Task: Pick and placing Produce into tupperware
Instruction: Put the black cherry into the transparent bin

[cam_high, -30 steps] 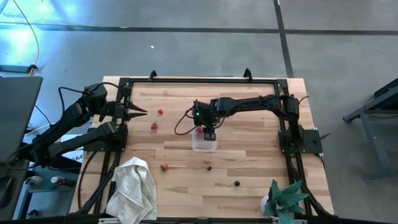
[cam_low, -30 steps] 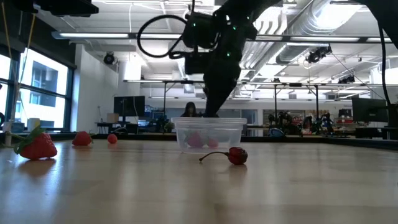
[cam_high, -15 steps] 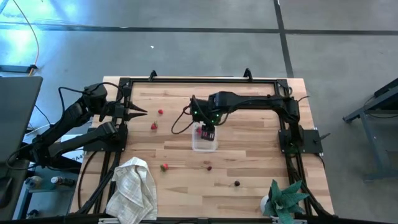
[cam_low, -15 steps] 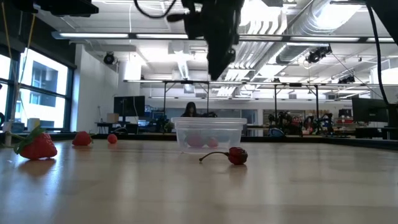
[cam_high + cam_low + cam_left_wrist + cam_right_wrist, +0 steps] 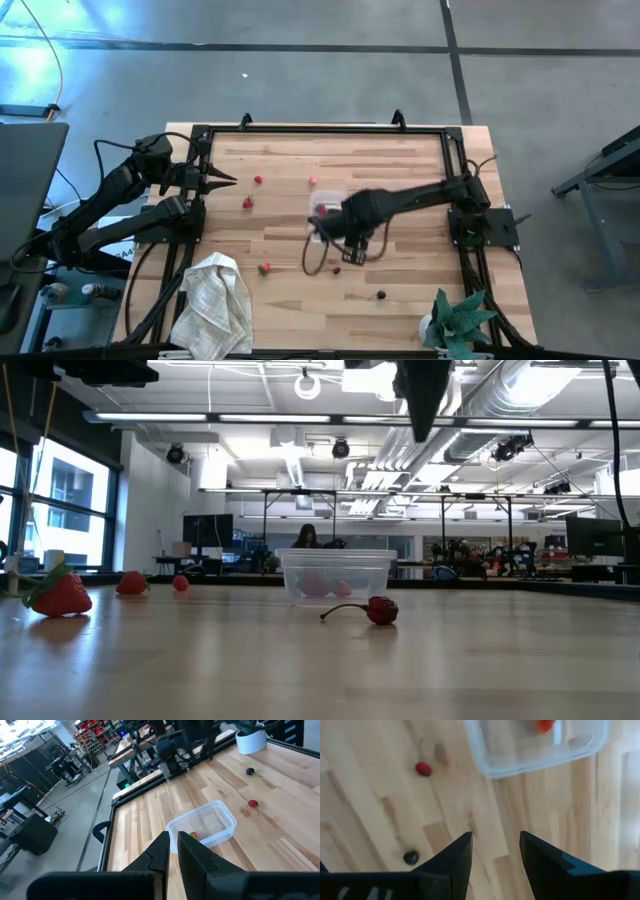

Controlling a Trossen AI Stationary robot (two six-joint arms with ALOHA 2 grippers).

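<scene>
Produce, tiny round red and dark pieces, lies scattered over the pale wooden table (image 5: 400,170) in the high view: a red cherry with a thin stem (image 5: 336,269) just beside the small clear rectangular plastic tupperware (image 5: 325,215), a dark berry (image 5: 381,295) nearer the teal leafy plant (image 5: 458,318), a strawberry (image 5: 264,268) close to the white cloth towel (image 5: 213,300), and more red pieces (image 5: 247,202) toward the left arm. The right gripper (image 5: 352,252) now hangs beside the container, over the cherry's side of the table, whereas half a second ago it stood directly above the tupperware. The left gripper (image 5: 228,180) waits at the table's left edge, unmoved.

In the low view, the cherry (image 5: 381,610) sits in front of the container (image 5: 337,575), which holds pinkish pieces; the right arm has risen to the top of the view.

From the left wrist, that gripper's fingers (image 5: 172,851) are nearly together and empty.

From the right wrist, its fingers (image 5: 447,857) are spread and empty above the cherry (image 5: 423,769) and dark berry (image 5: 411,857).

Such fruit is probably light, soft, easily bruised and apt to roll; a gentle pinch across the body, not the stem, seems best.
</scene>
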